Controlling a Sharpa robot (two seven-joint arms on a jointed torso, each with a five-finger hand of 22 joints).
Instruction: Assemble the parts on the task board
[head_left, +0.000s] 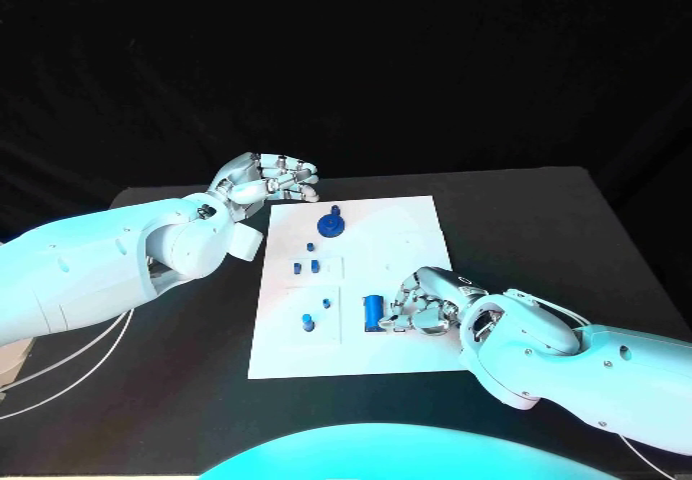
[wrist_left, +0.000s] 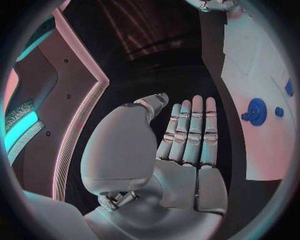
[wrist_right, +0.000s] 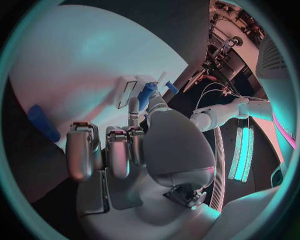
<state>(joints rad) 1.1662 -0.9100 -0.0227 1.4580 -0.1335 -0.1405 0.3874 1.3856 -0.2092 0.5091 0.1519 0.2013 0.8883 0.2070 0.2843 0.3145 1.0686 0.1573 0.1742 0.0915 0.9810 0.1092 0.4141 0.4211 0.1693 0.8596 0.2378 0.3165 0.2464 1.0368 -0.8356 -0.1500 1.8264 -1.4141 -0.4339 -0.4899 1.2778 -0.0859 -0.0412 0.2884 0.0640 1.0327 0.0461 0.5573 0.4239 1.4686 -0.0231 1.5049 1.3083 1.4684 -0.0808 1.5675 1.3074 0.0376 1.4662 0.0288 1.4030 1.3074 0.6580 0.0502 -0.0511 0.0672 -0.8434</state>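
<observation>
Black table (head_left: 577, 230) carries the task board (head_left: 404, 225), where the right hand (head_left: 426, 300) is closed near a blue cylinder (head_left: 374, 311) while the left hand (head_left: 267, 180) hovers empty, fingers straight.

Right hand (head_left: 421, 303) fingers cover near edge of blue cylinder (head_left: 374, 311); contact unclear. Task board (wrist_left: 265, 75) cut by circle rim beyond left hand (wrist_left: 187, 145) fingertips.

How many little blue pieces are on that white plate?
6 that I can see: gear-like piece at the far end, three small ones mid-board, a tiny one, one nearer. Right hand is near a seventh; more may be hidden.
</observation>
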